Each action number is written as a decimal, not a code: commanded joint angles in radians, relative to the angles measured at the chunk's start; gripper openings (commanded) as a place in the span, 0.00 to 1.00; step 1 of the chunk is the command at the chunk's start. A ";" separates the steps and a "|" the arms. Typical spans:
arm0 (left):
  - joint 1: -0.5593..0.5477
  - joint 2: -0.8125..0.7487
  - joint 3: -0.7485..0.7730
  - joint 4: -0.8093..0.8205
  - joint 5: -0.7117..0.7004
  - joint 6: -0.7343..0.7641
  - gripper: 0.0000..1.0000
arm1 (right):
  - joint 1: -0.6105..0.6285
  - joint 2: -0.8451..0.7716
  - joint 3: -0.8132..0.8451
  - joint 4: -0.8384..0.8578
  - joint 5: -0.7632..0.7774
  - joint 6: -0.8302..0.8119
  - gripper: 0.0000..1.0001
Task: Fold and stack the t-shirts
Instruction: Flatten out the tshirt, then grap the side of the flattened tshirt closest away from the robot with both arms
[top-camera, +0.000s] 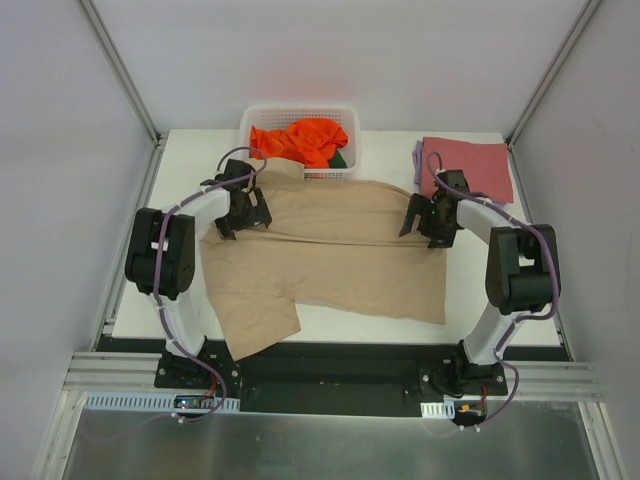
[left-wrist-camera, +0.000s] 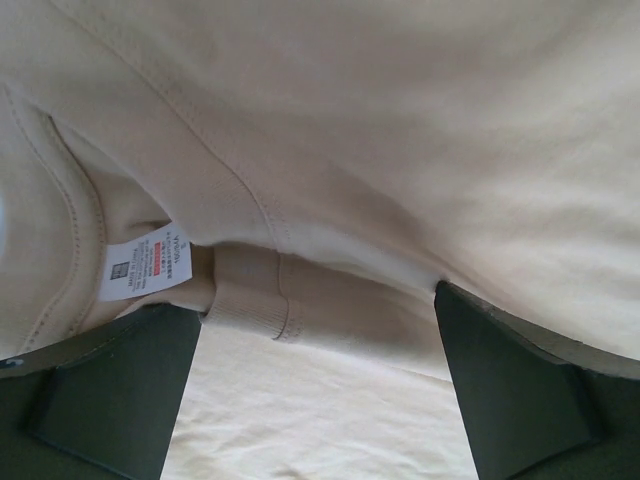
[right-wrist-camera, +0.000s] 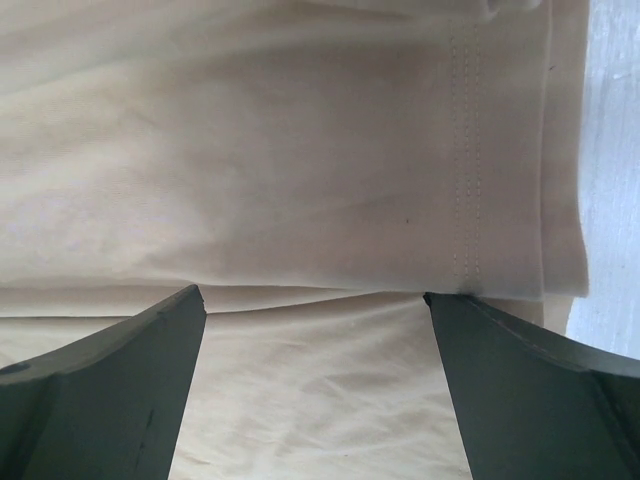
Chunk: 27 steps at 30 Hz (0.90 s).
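A beige t-shirt (top-camera: 330, 260) lies spread across the table, its far part folded over toward me along a crease. My left gripper (top-camera: 243, 212) is open over the crease at the collar end. In the left wrist view (left-wrist-camera: 318, 300) the ribbed collar (left-wrist-camera: 250, 300) lies between its fingers and a white label (left-wrist-camera: 145, 262) just beyond the left finger's tip. My right gripper (top-camera: 424, 216) is open over the crease at the hem end; the right wrist view (right-wrist-camera: 314, 295) shows the stitched hem (right-wrist-camera: 465, 180). An orange shirt (top-camera: 305, 140) and a dark green one (top-camera: 341, 158) sit in the basket. A folded pink shirt (top-camera: 470, 166) lies on a lavender one (top-camera: 418, 160).
The white lattice basket (top-camera: 300, 108) stands at the table's back centre, touching the beige shirt's far edge. The folded stack is at the back right. One sleeve of the beige shirt (top-camera: 262, 335) hangs over the near table edge. Grey walls enclose the white table (top-camera: 390, 160).
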 joint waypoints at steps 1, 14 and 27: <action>0.015 -0.012 0.063 -0.020 0.022 0.089 0.99 | -0.010 -0.018 0.031 0.008 0.017 -0.029 0.96; -0.198 -0.590 -0.358 -0.215 -0.027 -0.173 0.99 | 0.030 -0.444 -0.216 0.004 0.084 -0.005 0.96; -0.566 -0.898 -0.579 -0.789 -0.052 -0.772 0.87 | 0.030 -0.455 -0.258 -0.027 0.112 -0.006 0.96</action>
